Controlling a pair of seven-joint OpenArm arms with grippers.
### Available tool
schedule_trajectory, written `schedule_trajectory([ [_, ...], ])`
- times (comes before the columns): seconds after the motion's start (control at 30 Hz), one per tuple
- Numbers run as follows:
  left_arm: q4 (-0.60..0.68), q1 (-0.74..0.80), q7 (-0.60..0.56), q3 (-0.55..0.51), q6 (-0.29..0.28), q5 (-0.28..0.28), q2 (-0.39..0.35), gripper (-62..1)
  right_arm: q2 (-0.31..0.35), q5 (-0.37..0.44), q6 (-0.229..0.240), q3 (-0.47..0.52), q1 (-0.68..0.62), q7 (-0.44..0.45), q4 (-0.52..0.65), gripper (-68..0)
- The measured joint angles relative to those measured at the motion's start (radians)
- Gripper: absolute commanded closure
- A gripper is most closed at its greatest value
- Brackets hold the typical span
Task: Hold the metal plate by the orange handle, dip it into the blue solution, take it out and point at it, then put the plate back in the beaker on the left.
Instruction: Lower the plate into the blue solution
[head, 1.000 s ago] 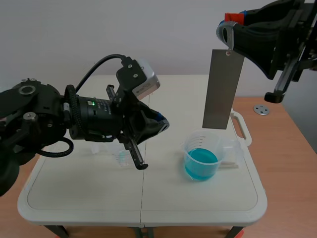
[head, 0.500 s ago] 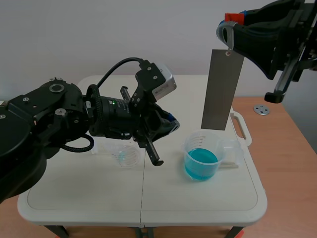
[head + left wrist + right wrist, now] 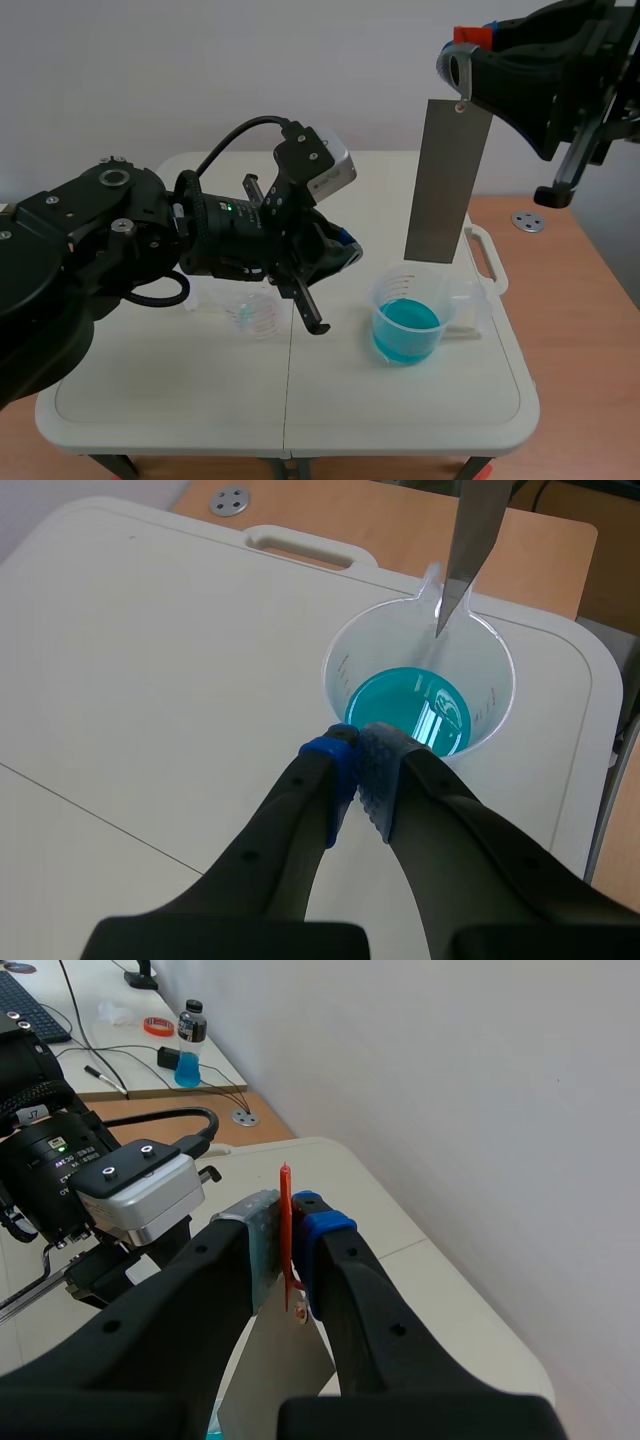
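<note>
White bench point(image 3: 150, 390) before a pale wall point(image 3: 200, 70); wooden desk point(image 3: 580, 300) beyond the right edge. Left arm point(image 3: 100, 250) low across the bench's left half. Left gripper point(image 3: 358, 767) clenched on nothing, pads together, tips just short of the near wall of the filled beaker point(image 3: 340, 665). Right arm point(image 3: 570, 70) raised at upper right. Right gripper point(image 3: 288, 1235) clamped on the orange handle point(image 3: 285, 1185). Metal plate point(image 3: 448, 180) hangs upright from that handle, lower edge just above the filled beaker's rim, clear of the blue solution point(image 3: 405, 325). Empty clear beaker point(image 3: 255, 315) on the bench's left half, partly hidden behind the left arm.
</note>
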Motion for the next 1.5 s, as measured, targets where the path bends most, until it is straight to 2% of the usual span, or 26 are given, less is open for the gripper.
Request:
schedule_trajectory([
  [0.2,0.0,0.0,0.001,0.0,0.011,0.0,0.0,-2.1,0.0,0.0,0.0,0.0,0.0,0.0,0.0,-1.3],
  [0.37,0.001,0.003,-0.045,-0.001,0.14,0.0,-0.019,-2.1,0.0,-0.002,0.0,0.0,0.0,0.0,0.0,-1.3],
  [0.53,0.059,0.075,-0.116,-0.061,0.24,-0.004,-0.109,-2.1,0.0,-0.005,0.0,0.0,0.0,0.0,0.0,-1.3],
  [0.83,0.254,0.369,-0.243,-0.304,0.4,-0.007,-0.37,-2.1,-0.002,-0.007,0.0,0.0,0.0,0.005,-0.005,-1.3],
  [1.0,0.297,0.565,-0.278,-0.449,0.499,-0.007,-0.481,-2.1,-0.014,-0.007,0.0,0.0,0.0,0.024,-0.053,-1.3],
  [1.17,0.296,0.768,-0.293,-0.569,0.612,-0.008,-0.532,-2.1,-0.04,-0.028,0.0,0.0,0.0,0.048,-0.093,-1.3],
  [1.33,0.294,0.976,-0.294,-0.662,0.739,-0.008,-0.543,-2.1,-0.056,-0.034,0.0,0.0,0.0,0.058,-0.121,-1.3],
  [1.5,0.294,1.154,-0.294,-0.7,0.775,-0.008,-0.543,-2.1,-0.059,-0.041,0.0,-0.005,0.0,0.082,-0.15,-1.3],
])
